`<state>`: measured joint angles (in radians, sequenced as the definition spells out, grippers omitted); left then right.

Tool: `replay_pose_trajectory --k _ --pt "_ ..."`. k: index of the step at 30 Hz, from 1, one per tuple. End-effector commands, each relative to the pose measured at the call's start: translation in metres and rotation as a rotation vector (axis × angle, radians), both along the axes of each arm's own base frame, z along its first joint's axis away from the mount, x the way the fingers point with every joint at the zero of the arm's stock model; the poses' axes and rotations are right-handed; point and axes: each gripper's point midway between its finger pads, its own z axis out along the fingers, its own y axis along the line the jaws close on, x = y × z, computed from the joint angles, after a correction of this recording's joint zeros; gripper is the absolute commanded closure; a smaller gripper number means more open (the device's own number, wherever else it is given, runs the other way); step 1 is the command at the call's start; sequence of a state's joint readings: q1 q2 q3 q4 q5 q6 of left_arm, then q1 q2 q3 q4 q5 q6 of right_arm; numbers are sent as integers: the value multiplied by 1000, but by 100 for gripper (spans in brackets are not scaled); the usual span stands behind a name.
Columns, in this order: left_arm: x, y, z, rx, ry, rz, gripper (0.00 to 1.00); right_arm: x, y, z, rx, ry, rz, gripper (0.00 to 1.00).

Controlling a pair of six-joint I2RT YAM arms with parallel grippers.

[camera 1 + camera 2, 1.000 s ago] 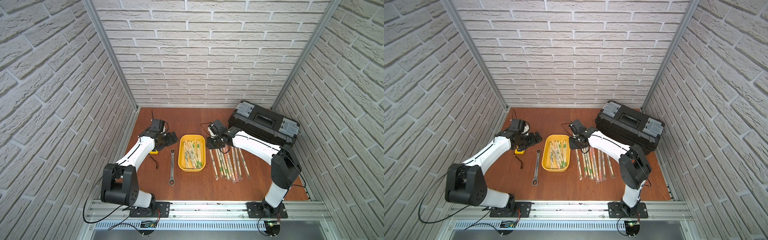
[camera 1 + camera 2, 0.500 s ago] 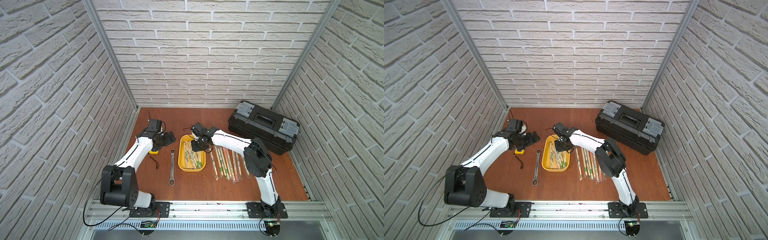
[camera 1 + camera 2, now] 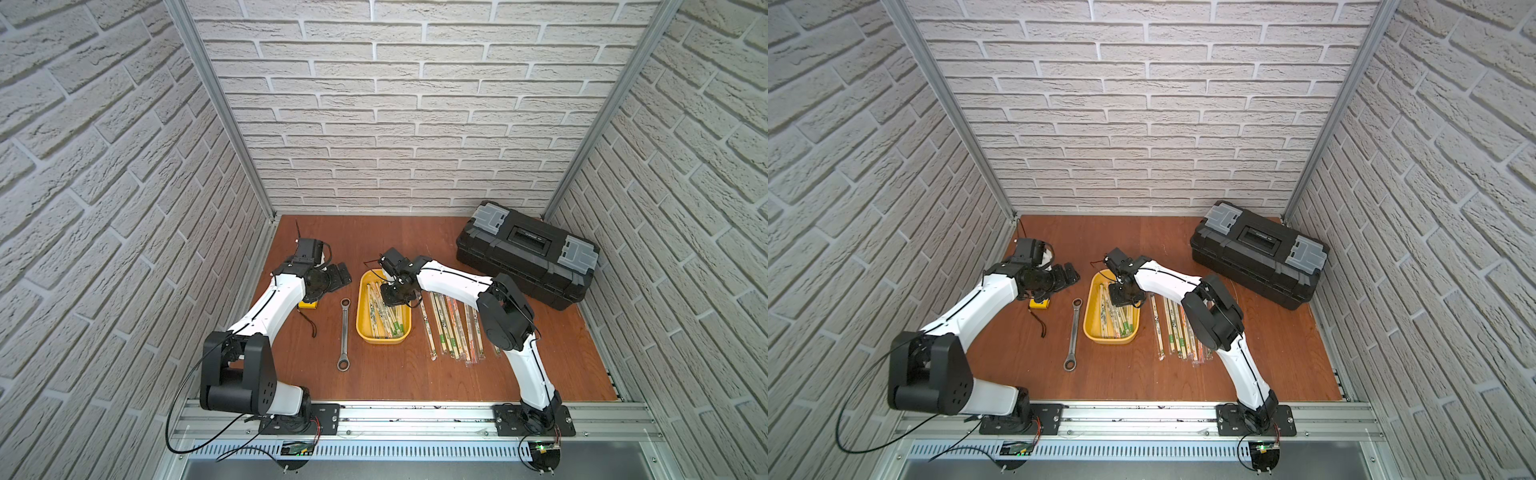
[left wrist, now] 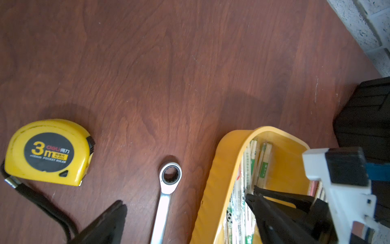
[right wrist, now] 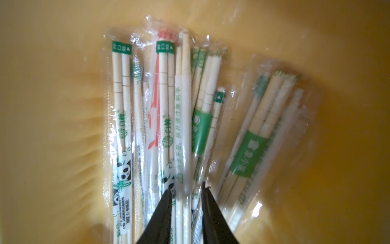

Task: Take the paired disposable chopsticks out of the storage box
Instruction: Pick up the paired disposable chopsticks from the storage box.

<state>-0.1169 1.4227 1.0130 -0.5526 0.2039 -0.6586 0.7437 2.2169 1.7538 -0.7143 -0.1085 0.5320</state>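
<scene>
The yellow storage box (image 3: 382, 338) (image 3: 1111, 338) lies mid-table with several paired disposable chopsticks (image 3: 388, 322) (image 5: 120, 95) in clear printed sleeves inside. More sleeved pairs (image 3: 451, 328) (image 3: 1177, 328) lie in a row on the table to its right. My right gripper (image 3: 392, 297) (image 5: 185, 188) is down in the box's far half. Its jaws stand narrowly open, one on each side of a white-sleeved pair (image 5: 183, 126). My left gripper (image 3: 341, 276) (image 4: 185, 201) hovers left of the box, wide open and holding nothing.
A silver wrench (image 3: 344, 332) (image 4: 168, 183) lies just left of the box. A yellow tape measure (image 3: 308, 305) (image 4: 48, 152) sits under my left arm. A big black toolbox (image 3: 528, 253) stands at the back right. Brick walls close three sides.
My right gripper swung left from the row of pairs on the table into the storage box, and its jaws narrowed. The left arm barely moved.
</scene>
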Motion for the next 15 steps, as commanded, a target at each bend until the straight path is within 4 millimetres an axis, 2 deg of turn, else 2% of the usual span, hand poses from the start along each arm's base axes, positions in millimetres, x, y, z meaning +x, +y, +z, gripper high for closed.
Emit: replay_pose_trajectory --k 1,8,15 --pt "-1 2 4 -9 -21 8 2 2 6 1 7 -6 21 75" --pt "-1 2 4 -10 -22 8 2 2 9 4 17 -3 23 89" --pt "1 1 7 -12 -25 9 2 3 6 39 47 -58 17 91"
